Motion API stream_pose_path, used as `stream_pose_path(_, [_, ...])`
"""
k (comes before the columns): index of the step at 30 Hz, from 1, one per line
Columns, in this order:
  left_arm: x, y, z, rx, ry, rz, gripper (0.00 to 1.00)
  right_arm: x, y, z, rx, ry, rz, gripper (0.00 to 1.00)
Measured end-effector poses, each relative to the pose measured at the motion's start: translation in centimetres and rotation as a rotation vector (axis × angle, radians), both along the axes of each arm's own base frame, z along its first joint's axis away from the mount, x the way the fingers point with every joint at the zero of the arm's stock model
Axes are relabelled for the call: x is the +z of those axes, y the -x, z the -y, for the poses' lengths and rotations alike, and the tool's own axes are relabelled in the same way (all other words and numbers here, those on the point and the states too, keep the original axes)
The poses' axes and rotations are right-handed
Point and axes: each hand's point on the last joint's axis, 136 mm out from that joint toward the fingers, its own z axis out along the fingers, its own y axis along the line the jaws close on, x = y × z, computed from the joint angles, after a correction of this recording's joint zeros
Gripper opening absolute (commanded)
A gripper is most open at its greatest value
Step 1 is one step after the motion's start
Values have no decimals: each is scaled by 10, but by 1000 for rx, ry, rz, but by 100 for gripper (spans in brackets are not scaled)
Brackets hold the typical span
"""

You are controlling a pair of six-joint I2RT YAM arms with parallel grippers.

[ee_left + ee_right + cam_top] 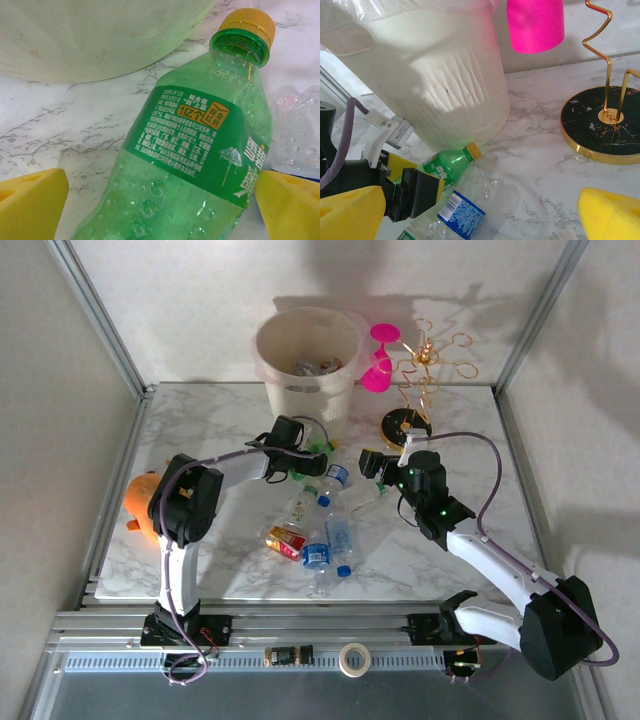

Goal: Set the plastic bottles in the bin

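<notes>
Only partly seen — the green bottle, base cut off.

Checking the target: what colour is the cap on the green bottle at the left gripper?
Yellow-orange cap, clearest in the left wrist view.

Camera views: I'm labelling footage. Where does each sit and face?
Top external: above, behind the bases, looking down on the table; left arm, right arm show.
Left wrist: looks down past its yellow fingers at the green bottle beside the bin.
Right wrist: facing the bin and pink goblet; its yellow fingers show.
Both wrist views share the green bottle.
</notes>
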Motion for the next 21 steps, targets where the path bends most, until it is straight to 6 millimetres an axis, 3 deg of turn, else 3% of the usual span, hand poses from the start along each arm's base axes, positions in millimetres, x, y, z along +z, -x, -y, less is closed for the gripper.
stream_pose_path(4, [-2, 1, 0, -3, 3, 0, 88, 0, 0, 0, 0, 0, 0, 99])
stream_pose_path(10, [-7, 2, 0, -5, 1, -9, 95, 0, 0, 0, 0, 1, -1, 99])
stream_pose_path(14, [-18, 10, -2, -8, -4, -36, 95, -1, 0, 0, 0, 1, -2, 99])
stream_pose_path(18, [-20, 11, -2, -7, 5, -34, 87, -3, -1, -1, 0, 5, -8, 99])
stream_pose_path(21, [-21, 10, -2, -4, 13, -29, 72, -7, -2, -1, 0, 10, -17, 99])
